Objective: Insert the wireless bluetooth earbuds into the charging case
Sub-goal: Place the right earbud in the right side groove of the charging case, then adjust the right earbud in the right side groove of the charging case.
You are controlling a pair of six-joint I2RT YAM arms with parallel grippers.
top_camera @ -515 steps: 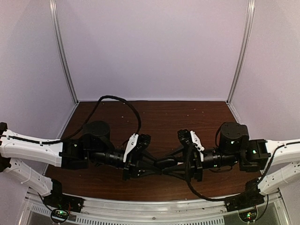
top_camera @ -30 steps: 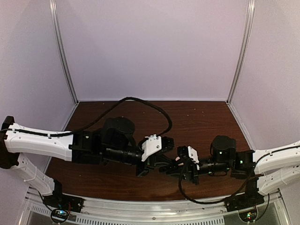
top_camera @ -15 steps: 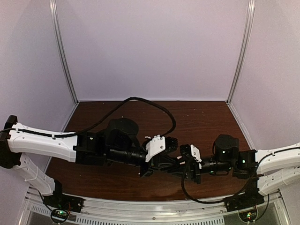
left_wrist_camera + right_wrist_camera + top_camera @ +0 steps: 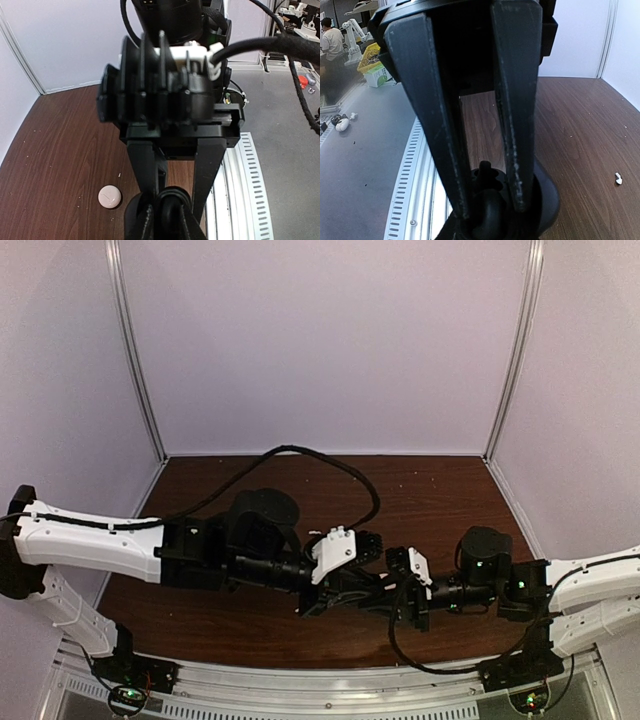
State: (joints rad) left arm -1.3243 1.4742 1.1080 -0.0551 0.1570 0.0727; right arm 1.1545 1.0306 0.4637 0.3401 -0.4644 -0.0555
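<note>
Case (image 4: 547,200), black, gripped in right hand (image 4: 490,207); white case (image 4: 109,196) lies closed nearby.

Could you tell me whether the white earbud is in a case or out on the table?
Out: the white earbud lies alone on the wooden table, apart from the right gripper and the black case it grips.

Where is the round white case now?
In the left wrist view, the round white case lies on the brown table, low in frame, just image-left of the black gripper fingers.
</note>
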